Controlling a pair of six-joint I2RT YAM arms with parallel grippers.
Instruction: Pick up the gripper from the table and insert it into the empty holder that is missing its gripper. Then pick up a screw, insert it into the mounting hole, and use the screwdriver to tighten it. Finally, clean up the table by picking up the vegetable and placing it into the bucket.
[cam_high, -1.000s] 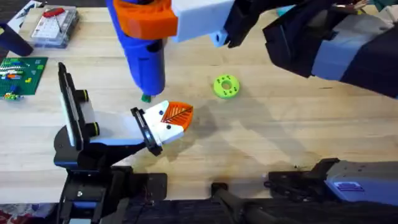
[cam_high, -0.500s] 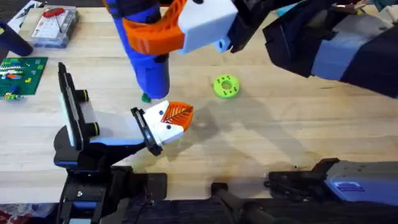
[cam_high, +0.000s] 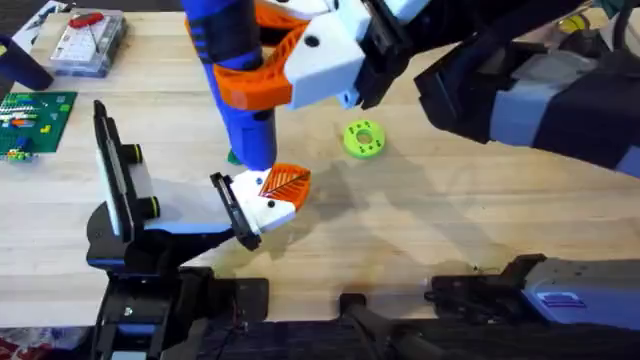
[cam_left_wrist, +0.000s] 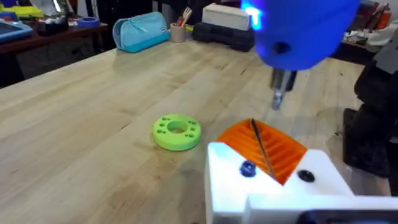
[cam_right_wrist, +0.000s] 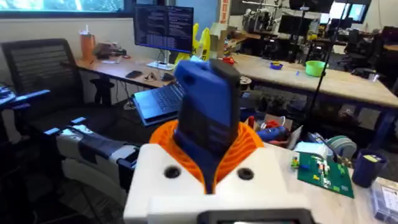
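One screwdriver (cam_high: 243, 95) and two grippers in the air, one green disc (cam_high: 363, 139) on the table (cam_high: 420, 220).

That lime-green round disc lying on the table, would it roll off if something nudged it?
Probably not. The green disc lies flat on the table, so a nudge would likely slide it. It looks like rigid plastic with small holes, so probably stiff and light. Stood on edge, its round rim could roll.

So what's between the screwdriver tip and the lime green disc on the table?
Bare wood. In the left wrist view, nothing lies between the screwdriver tip and the green disc on the table.
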